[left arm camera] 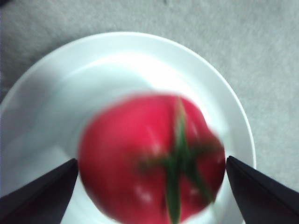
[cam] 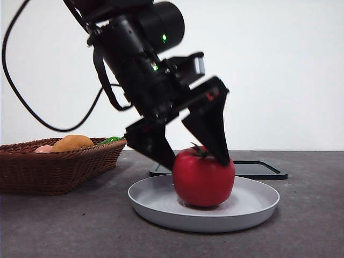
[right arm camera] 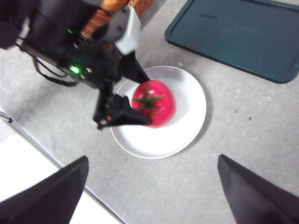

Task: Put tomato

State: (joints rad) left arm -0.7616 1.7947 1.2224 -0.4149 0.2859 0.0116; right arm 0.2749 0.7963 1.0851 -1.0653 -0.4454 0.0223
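The left gripper (cam: 196, 158) is straddling the tomato (cam: 203, 177), which is sitting on the plate (cam: 252, 212) between its wide-open jaws; glossy, hard and probably light, it looks slippery, best pinched across its widest middle.

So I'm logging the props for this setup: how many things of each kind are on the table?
Tomato: 1
White plate: 1
Wicker basket: 1
Dark tray: 1
Orange fruit in the basket: 1
Pinkish fruit in the basket: 1
Green item in the basket: 1
Total: 7
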